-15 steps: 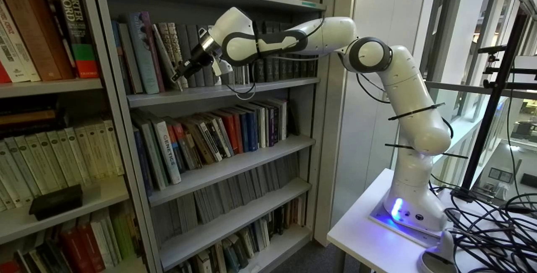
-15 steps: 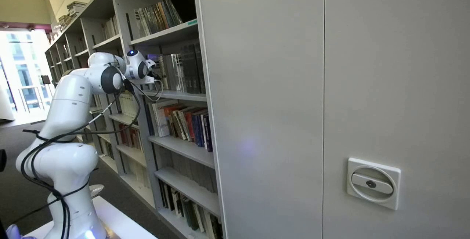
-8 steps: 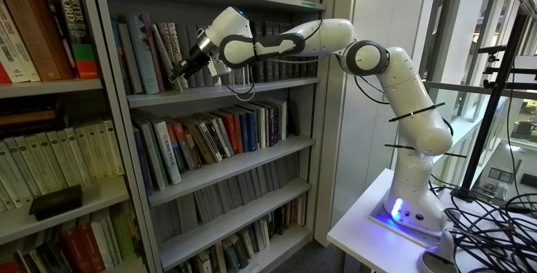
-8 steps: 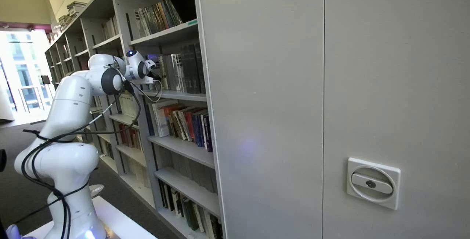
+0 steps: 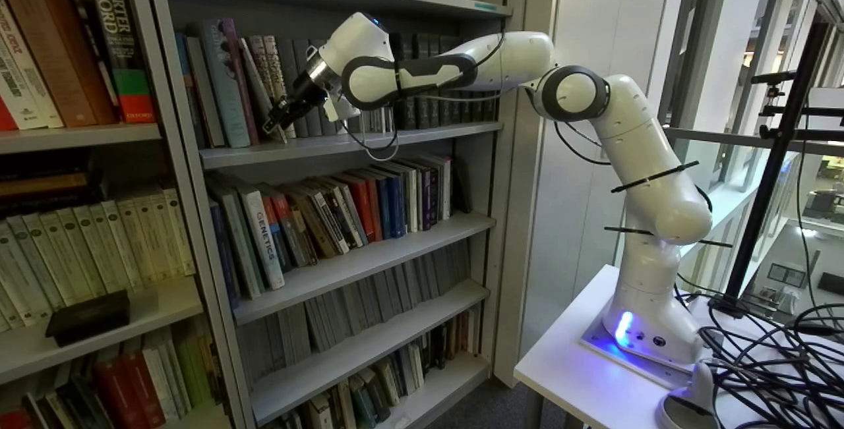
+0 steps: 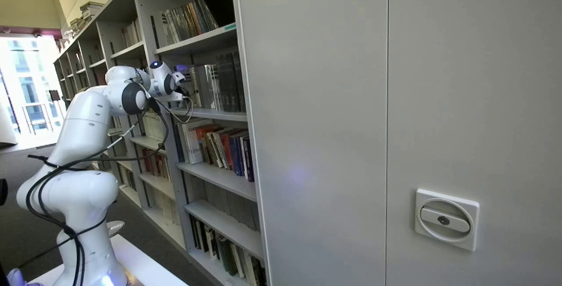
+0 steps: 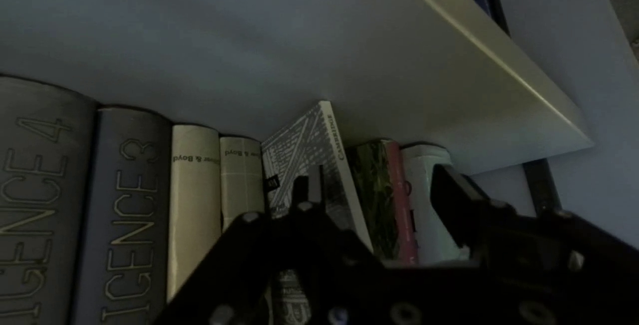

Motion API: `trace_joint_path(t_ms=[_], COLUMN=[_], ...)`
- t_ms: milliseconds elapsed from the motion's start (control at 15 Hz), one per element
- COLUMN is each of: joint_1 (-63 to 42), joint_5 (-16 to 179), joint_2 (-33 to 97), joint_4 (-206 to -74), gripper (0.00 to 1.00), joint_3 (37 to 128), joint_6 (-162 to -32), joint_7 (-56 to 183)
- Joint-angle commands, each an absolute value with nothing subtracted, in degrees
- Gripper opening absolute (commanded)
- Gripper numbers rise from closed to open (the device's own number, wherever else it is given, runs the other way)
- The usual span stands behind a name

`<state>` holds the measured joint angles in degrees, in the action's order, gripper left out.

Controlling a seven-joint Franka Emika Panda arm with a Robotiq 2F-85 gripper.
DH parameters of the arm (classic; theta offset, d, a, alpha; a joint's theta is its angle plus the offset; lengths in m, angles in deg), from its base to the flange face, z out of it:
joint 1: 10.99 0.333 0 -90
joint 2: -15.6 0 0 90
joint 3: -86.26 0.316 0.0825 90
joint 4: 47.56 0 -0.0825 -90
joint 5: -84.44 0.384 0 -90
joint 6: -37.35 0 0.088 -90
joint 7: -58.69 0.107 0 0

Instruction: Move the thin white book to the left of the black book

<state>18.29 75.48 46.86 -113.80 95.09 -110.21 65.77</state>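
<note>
Wrist view: the hand (image 7: 378, 187) is hanging with its fingers (image 7: 452, 197) standing spread, one at nine o'clock and one at three, while the shelf (image 7: 199, 60) is lying at twelve. The thin white book (image 7: 344, 165) is leaning in the gap, at ten o'clock from its middle, the spine running from eleven down to five. A red-spined book (image 7: 401, 200) is also showing there, toward four, so nothing seems to be pinched; whether a finger is touching the thin cover, I cannot tell. The step in hand is probably the grasp. The next move is likely calling for a small shift toward nine, a finger slipping between those two spines, then both pressing together on the slim one alone.

In an exterior view, the hand (image 5: 270, 124) is pointing between seven and eight o'clock and partly hiding the thin white book (image 5: 256, 74), whose top is slanting toward eleven. A row of dark volumes (image 5: 435, 111) is standing off at three; which, if any, is the black book, I cannot tell, leaving the carry's goal open.

In an exterior view, the arm (image 6: 88, 123) is reaching toward one o'clock, with the fingers and the thin white book too hidden to make out.
</note>
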Motion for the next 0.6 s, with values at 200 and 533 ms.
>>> trace_joint_path(t_ms=[200,533], joint_1=[18.7,18.64], joint_5=[74.72,74.86], joint_2=[46.87,46.26], joint_4=[-112.13,-113.01], gripper=[0.07,0.02], joint_3=[93.42,92.75], joint_6=[-109.2,-109.42], joint_7=[67.16,67.3])
